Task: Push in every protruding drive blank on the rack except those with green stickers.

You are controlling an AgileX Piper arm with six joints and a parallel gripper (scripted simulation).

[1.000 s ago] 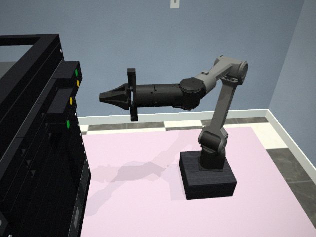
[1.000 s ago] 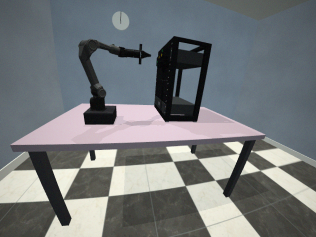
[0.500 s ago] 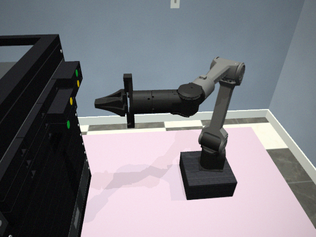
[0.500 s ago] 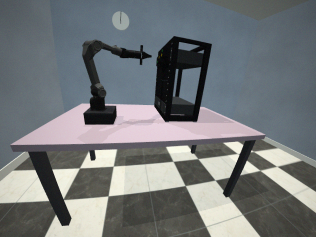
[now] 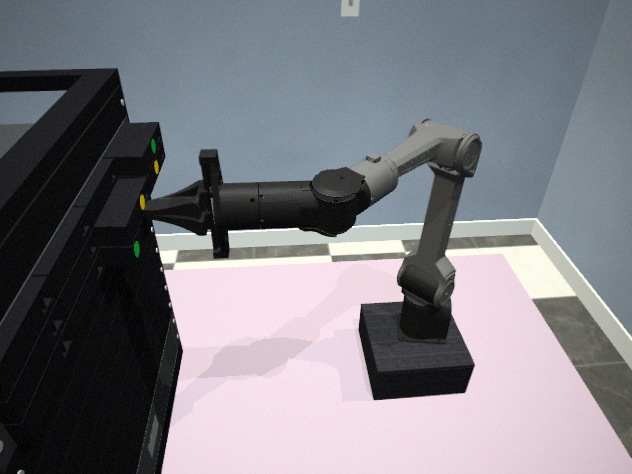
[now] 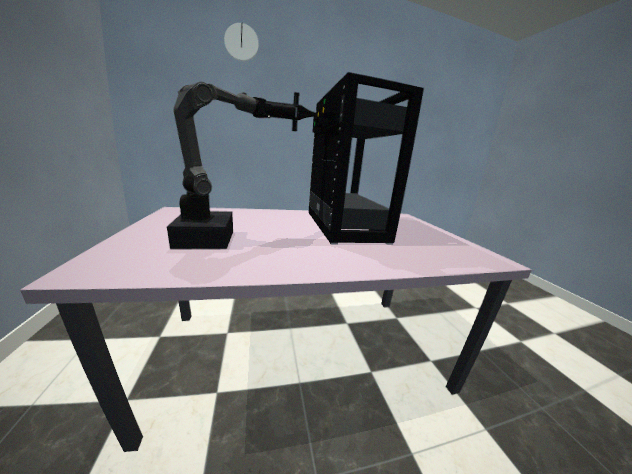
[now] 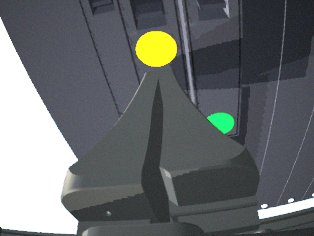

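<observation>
- Fingers pressed together on nothing: I have the gripper (image 5: 145,204) closed into a single wedge, because a blunt closed tip makes a better pusher than two spread pads, and nothing gets grabbed.
- Tip placement: in the top view the wedge sits at the yellow-stickered blank (image 5: 122,204), right by its yellow sticker (image 5: 142,202); the wrist view shows that sticker (image 7: 156,49) just above the tip. I judge it touching or very nearly so.
- Arm posture: the forearm runs roughly level and square to the rack (image 6: 413,91), so my push should go straight along the blank's travel rather than up or sideways, which matters since the rack stands loose on the table (image 6: 127,265).
- Other blanks: a higher blank (image 5: 133,145) sticks out further, carrying both a green and a yellow dot at its front; which belongs to which bay I cannot tell. A green-stickered blank (image 5: 136,248) sits just below my target and must stay as it is.
- Risk, as I see it: pushing this high on a tall rack could tip or slide it, so I'd go gently.
</observation>
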